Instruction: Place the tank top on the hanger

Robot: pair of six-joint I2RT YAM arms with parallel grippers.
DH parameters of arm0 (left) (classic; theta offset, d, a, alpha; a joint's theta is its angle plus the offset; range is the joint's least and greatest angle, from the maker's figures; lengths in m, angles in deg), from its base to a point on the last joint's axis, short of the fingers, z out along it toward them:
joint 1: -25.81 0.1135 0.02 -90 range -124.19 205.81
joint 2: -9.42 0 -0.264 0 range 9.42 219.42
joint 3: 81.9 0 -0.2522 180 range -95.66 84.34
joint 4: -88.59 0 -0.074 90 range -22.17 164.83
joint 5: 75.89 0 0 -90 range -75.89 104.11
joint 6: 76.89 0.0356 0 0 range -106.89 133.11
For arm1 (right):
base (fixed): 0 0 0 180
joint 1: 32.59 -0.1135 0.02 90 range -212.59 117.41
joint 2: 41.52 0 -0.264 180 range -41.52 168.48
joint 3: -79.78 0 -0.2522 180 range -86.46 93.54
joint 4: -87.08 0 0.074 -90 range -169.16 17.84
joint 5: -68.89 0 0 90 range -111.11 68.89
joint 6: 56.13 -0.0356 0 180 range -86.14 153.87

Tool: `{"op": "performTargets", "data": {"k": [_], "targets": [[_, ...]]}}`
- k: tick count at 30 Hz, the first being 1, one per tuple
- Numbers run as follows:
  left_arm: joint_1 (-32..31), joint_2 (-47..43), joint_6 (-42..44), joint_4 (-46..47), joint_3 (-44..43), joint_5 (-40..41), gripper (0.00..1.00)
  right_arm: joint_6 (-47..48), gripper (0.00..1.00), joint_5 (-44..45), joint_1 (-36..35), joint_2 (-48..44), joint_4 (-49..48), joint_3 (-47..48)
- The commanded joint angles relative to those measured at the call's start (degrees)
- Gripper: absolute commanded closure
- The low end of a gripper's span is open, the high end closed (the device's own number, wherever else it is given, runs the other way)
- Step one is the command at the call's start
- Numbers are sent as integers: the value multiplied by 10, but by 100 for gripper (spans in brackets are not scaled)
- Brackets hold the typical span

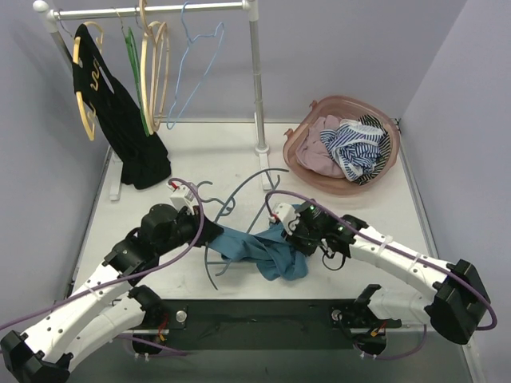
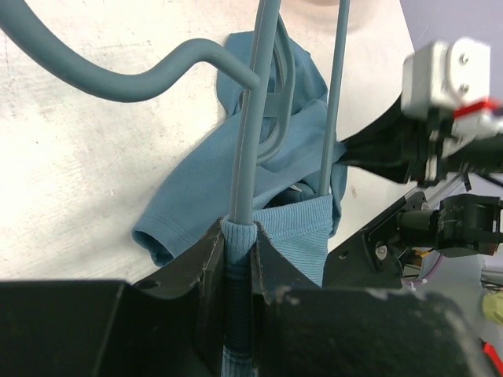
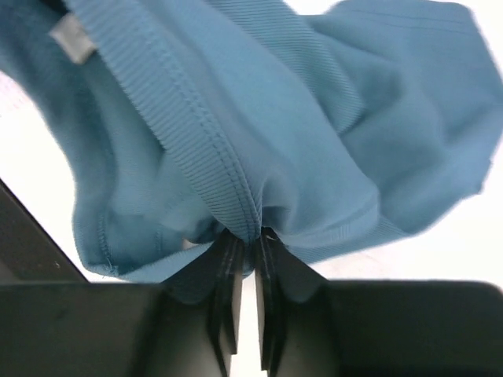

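Two hands are closed on the work near the middle of the table (image 1: 200,152). The left hand (image 2: 238,236) is pressed onto a rod of the hanger (image 2: 245,141), and a fold of ribbed blue cloth is caught between its fingers and that rod. A second, thinner rod of the hanger is seen just to the right, and the curved hook sweeps away to the upper left in the left wrist view.

The right hand (image 3: 247,243) is pinched tight on a stitched hem of the tank top (image 3: 314,118), with the cloth gathered into folds where it enters the fingers. A small white label (image 3: 71,35) is visible on the cloth at the upper left of the right wrist view.

From above, the tank top is seen bunched between the two hands, in front of the arm bases. Part of it lies crumpled on the table and part is drawn up against the hanger. One strap lies against the rods; whether it is looped around them cannot be told.

At the far left a rail (image 1: 160,12) carries a black garment (image 1: 120,120) and a pale blue wire hanger (image 1: 196,64). At the far right a pink basket (image 1: 297,155) holds a striped cloth (image 1: 359,144), well apart from the hands.
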State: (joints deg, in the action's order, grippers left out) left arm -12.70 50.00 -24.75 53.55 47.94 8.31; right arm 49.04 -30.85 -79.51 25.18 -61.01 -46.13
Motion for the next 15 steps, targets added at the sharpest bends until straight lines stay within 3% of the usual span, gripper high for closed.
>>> {"op": "performTargets", "data": {"k": [1,3,8,11,15], "targets": [[4,-22,36,18,-11,-8,100,19,92,-65,46,-35,57,30],[4,-22,46,19,-17,-15,100,21,100,-85,77,-46,66,31],[4,-20,88,43,-34,-67,100,6,100,-189,189,-80,80,39],[5,-33,143,79,-38,-115,100,6,100,-270,263,-113,99,56],[7,-45,232,106,-48,-164,100,-36,100,-316,346,-160,99,75]]}}
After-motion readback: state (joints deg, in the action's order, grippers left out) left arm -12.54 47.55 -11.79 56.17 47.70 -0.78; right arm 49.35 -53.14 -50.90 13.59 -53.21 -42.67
